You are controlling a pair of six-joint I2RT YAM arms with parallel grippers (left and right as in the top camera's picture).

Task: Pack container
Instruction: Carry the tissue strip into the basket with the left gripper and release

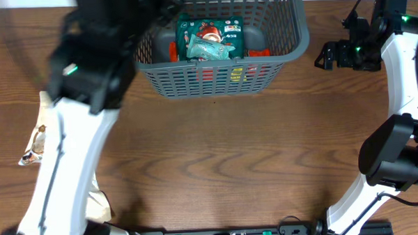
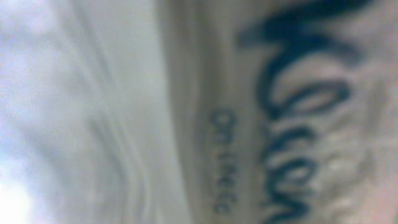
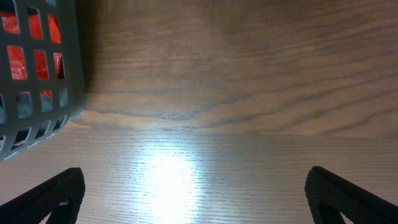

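Note:
The container (image 1: 293, 41), a dark grey lattice basket, stands at the back middle of the table. It holds a green packet (image 1: 210, 37) and red packets (image 1: 259, 53). My left arm (image 1: 95, 59) reaches high past the basket's left rim, and its fingers are outside the overhead view. The left wrist view is filled by a blurred pale packet (image 2: 205, 112) with dark lettering, and no fingers show. My right gripper (image 1: 324, 57) is open and empty over bare table right of the basket. In the right wrist view the gripper (image 3: 196, 186) has the basket's corner (image 3: 68, 74) at its upper left.
A snack packet (image 1: 34, 146) lies at the table's left edge. A beige packet (image 1: 99, 204) lies near the left arm's base. Bare wood lies in front of the basket.

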